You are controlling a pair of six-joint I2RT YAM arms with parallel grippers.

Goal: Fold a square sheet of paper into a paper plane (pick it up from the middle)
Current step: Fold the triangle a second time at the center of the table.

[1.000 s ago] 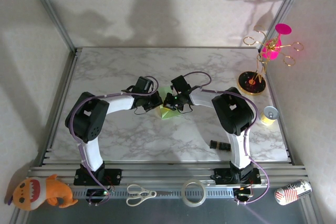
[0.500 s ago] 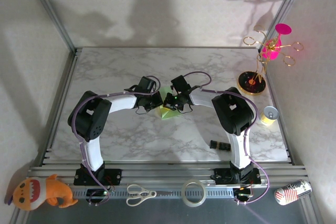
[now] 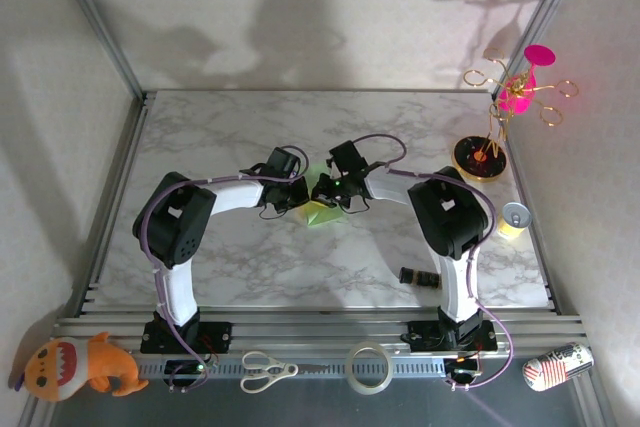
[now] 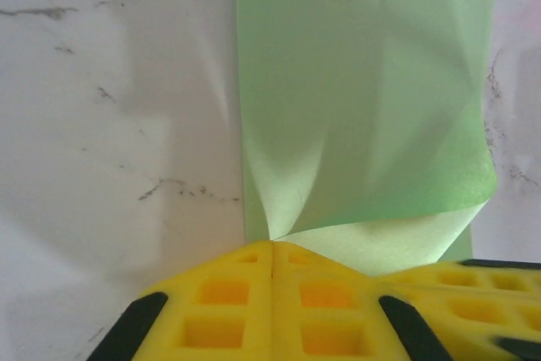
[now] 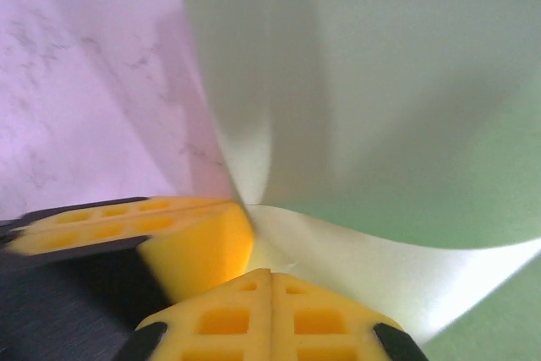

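Slightly further right than a second ago for the left arm's elbow and wrist, closer in on the paper (image 3: 322, 214); paper in the same mid-table spot as before.

From above: left tool (image 3: 304, 197) and right tool (image 3: 331, 193) tip to tip at the light green paper, near the middle of the marble table (image 3: 240, 127). Most of the sheet hidden under the two wrists. Along the near rail, off the marble: plush toy (image 3: 78, 367), scissors (image 3: 268, 371), tape roll (image 3: 368, 367), lying can (image 3: 558, 365). At the right edge: upright can (image 3: 514, 219) and a gold stand (image 3: 492, 137) with a pink top.

Left wrist: left tool (image 4: 271, 247) with yellow fingers pressed together, clamped on an edge of the paper (image 4: 363, 107). Creased sheet spreading away from the pinch, its near right corner curling over. Bare table (image 4: 110, 124) to the left.

Right wrist: right tool (image 5: 270, 273) likewise together, pinching the paper (image 5: 380, 107) at a bend, pale underside curving off to the right. Just left of the pinch, another yellow finger (image 5: 127, 217) reaching in to the same fold.
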